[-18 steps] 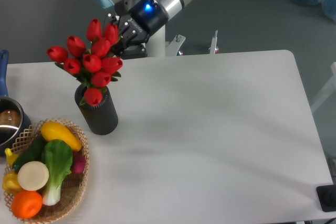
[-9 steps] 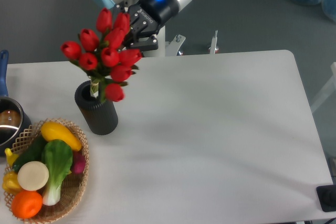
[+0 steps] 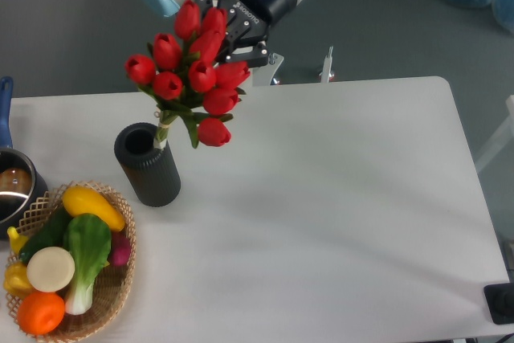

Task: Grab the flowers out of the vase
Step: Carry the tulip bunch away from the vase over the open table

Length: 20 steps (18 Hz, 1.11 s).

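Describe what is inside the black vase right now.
The vase shows a dark mouth. The flowers are raised, with the stem ends at the rim, apparently just inside; the tool is partly hidden behind the blooms. The vase's depth is too dark to see.

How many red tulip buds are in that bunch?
10 in the flowers, held above the vase: two on top by the jaws, three across the left, four in the middle and right, one lowest. More may be hidden behind.

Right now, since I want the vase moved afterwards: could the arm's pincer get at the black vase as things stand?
Probably not yet: the pincer looks shut on the flowers, whose stems still reach the vase mouth.
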Each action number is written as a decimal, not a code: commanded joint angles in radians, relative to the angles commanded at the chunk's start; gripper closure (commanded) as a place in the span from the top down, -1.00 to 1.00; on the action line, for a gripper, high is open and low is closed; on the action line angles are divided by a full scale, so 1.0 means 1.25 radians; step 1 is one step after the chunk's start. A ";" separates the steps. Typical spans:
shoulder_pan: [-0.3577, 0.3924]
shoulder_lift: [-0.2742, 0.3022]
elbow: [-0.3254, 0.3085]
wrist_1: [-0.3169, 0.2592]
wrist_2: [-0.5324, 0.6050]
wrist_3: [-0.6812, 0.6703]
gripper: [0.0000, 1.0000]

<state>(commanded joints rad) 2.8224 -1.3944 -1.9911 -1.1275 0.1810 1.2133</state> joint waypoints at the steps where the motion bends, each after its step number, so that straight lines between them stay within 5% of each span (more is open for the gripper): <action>1: 0.003 -0.004 0.007 0.001 0.002 0.005 -0.84; 3: 0.009 -0.017 0.024 0.016 0.024 0.016 -0.84; 12: 0.007 -0.042 0.086 0.039 0.414 0.037 -0.83; 20: -0.037 -0.152 0.162 0.043 0.569 0.036 -0.73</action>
<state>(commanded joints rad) 2.7766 -1.5844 -1.7888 -1.0738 0.8926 1.2579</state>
